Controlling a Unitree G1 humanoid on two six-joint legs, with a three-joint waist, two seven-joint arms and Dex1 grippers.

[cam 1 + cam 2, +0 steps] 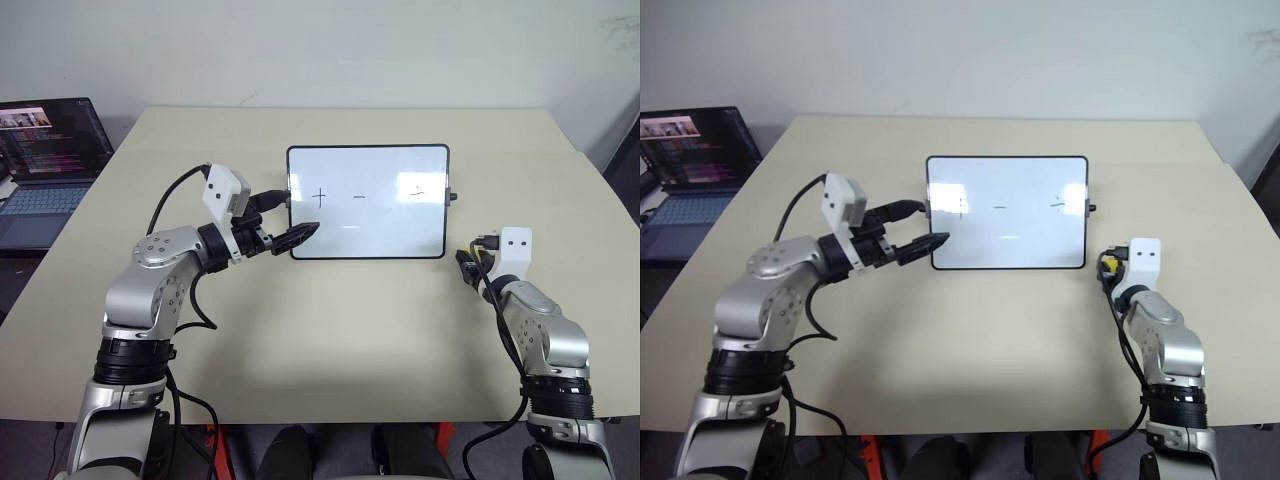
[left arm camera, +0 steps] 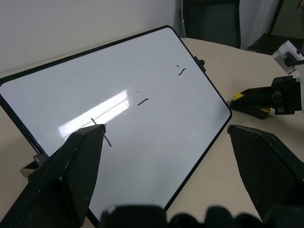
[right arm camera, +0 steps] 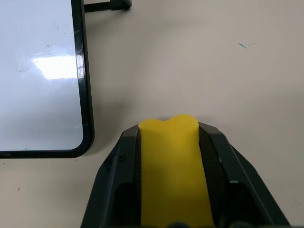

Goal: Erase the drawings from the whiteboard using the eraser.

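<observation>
A plus sign point(image 1: 319, 197) on the whiteboard point(image 1: 368, 235); laptop point(image 1: 45, 165) screen text unreadable

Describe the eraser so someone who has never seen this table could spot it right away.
Find the white board in the middle of the beige table, then look just off its right edge. There the right claw is shut on the eraser, a small block; it is the one bright yellow thing on the table.

A beige table point(image 1: 330, 330) stands against a pale wall point(image 1: 330, 50). Off the table's far left corner sits an open laptop point(image 1: 45, 165), its screen lit with lines of text, its keyboard facing away from the wall.
</observation>
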